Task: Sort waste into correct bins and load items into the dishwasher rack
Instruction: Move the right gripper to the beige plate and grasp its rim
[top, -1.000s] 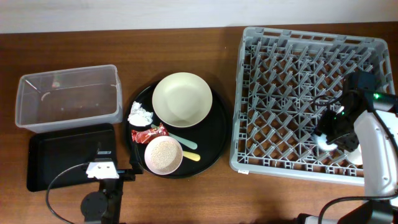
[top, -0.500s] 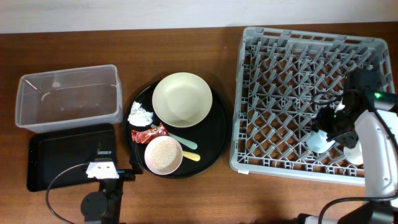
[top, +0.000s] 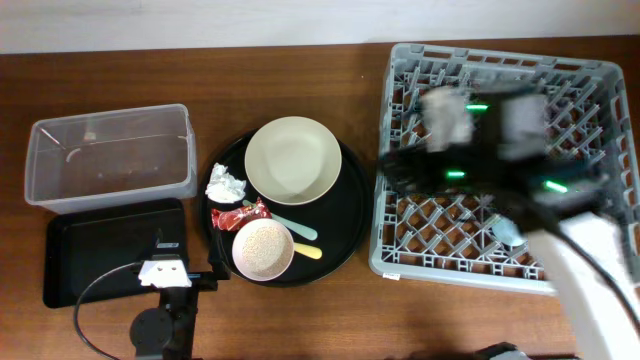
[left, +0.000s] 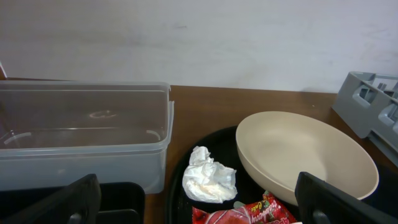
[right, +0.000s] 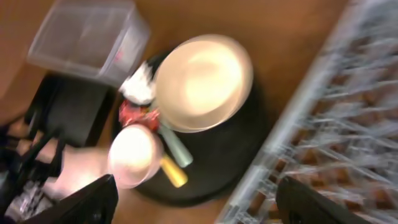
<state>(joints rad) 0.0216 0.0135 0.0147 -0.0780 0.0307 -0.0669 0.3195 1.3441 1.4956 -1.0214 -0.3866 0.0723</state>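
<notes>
Hanging as a blurred smear over the large square grey plastic crate (top: 590, 90) with the right arm, too smeared from overhead to make out any fingers. Showing, from the right wrist camera, the right gripper (right: 196, 186) with jaws spread wide and nothing between them, dark fingers (right: 93, 199) at the lower corners, all of it out of focus. Lying low among the crate's pegs near the front edge: light blue cup (top: 506, 231), upright or tipped impossible to tell.

Resting at the front right corner of the shallow black rectangular tray (top: 100, 250) with the left gripper (left: 198, 183), jaws likewise wide apart and empty. Just behind that tray, touching or nearly so: clear rectangular plastic tub (top: 110, 150).

Between tub and crate, bearing all the rest: large round black tray (top: 350, 215). At its back, large cream bowl-plate (top: 293, 160). Just left of that, crumpled white tissue (top: 225, 185). In front of the tissue, small crinkled red wrapper (top: 246, 213). At the front, small pinkish-white bowl (top: 238, 262) filled with loose white rice-like grains (top: 262, 243). Right of the bowl, side by side, mint green spoon (top: 295, 229) and yellow spoon (top: 308, 250), yellow nearer the front.
</notes>
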